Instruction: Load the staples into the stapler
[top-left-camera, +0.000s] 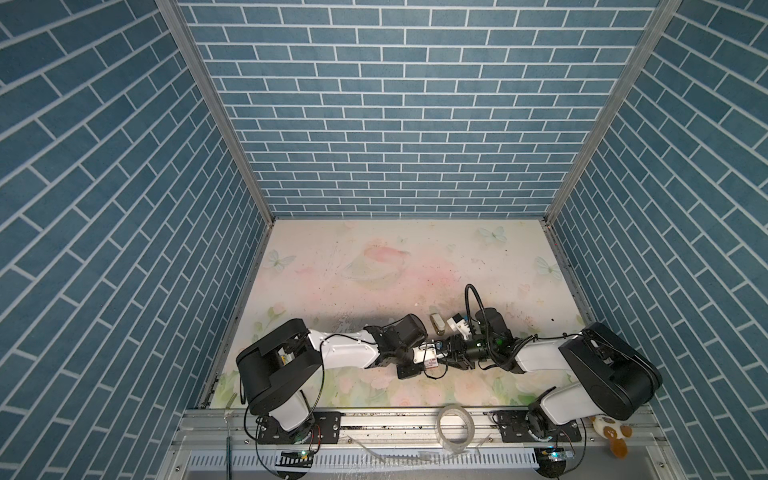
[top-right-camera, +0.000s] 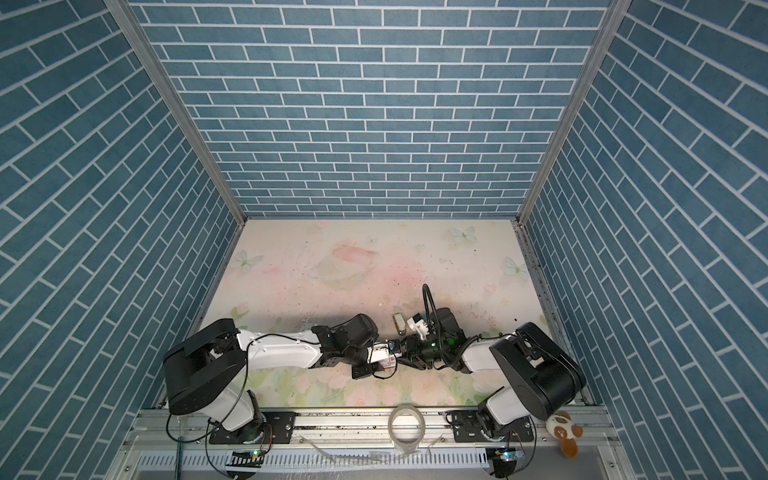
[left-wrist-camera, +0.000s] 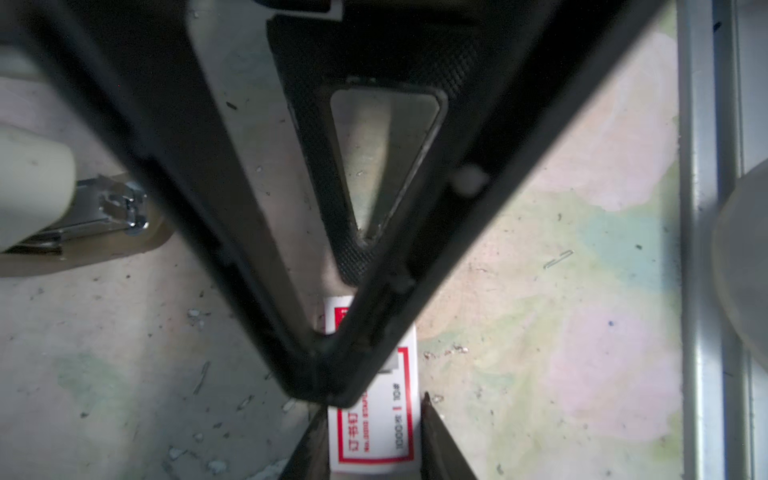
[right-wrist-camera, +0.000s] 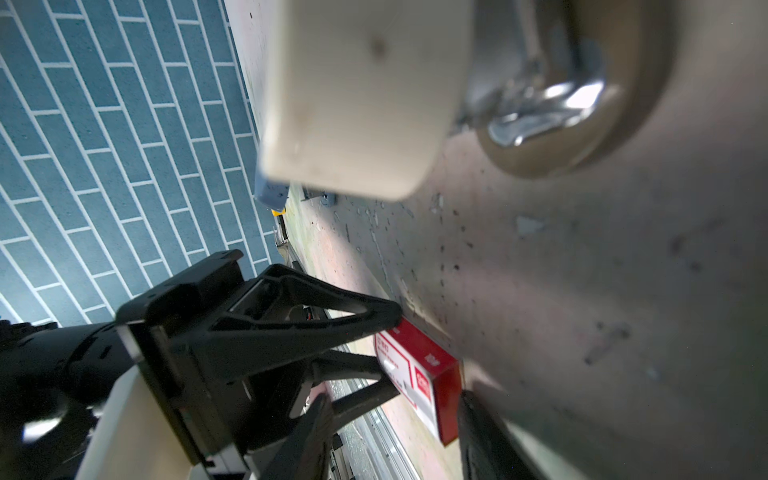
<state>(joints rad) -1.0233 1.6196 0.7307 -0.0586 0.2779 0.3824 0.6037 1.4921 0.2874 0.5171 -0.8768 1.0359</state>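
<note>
left end effector (right-wrist-camera: 392, 345): clamped on one end of the little white-and-red box (left-wrist-camera: 374, 436), low down by the desk (left-wrist-camera: 540, 374), middle front

staples: no strip out in the open that I can see. My guess is they're all inside that box. One stray staple (left-wrist-camera: 557, 258) lies loose on the desk, off to the side

stapler (top-left-camera: 437, 323): cream top, tan base, shiny metal in between. Sits just behind the box and nothing's touching it. Can't tell if the top is flipped up

right end effector (top-left-camera: 444, 359): about half spread, fingers up at the box's free end. Can't tell if they're actually biting on it

how the strips will handle (guessing): basically weightless and stiff, but they snap at the glued joints, and thin metal is slick. Pinch across the long sides near the middle, and go gentle

the box: thin card and squashes easy, so soft grip while it gets opened

where it's at: early I'd say, nothing loaded
</note>
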